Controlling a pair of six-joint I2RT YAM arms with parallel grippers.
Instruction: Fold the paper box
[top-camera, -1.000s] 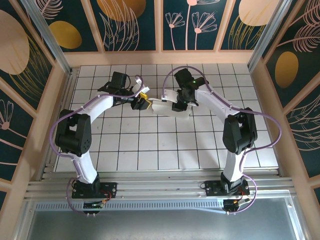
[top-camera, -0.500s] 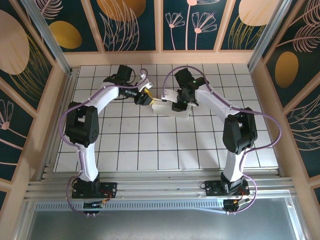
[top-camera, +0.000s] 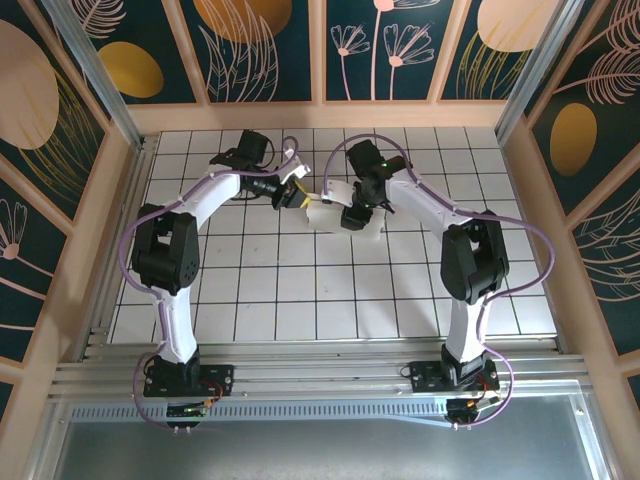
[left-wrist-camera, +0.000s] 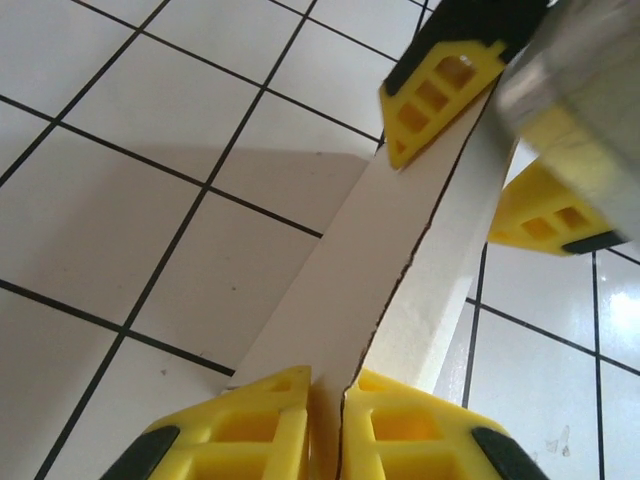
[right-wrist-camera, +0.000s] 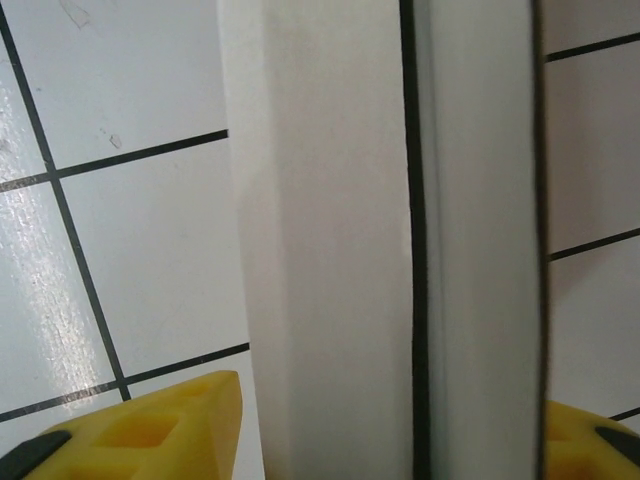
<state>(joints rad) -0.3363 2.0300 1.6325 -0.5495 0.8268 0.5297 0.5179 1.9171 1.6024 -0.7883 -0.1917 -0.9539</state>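
Two white arms (top-camera: 205, 205) bend in toward the far middle of the tiled table (top-camera: 300, 290); the paper box (left-wrist-camera: 370, 290), thin, smooth and white with sharp creases, is between them; the left gripper (left-wrist-camera: 325, 385) pinches its edge tight; the right gripper (right-wrist-camera: 390, 430) is spread wide, with the box in the gap.

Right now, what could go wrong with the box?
The left hand pinches just the edge of the box, so the card might slip out or tear. The right hand is open around the box, not gripping it, so that end may sag or unfold.
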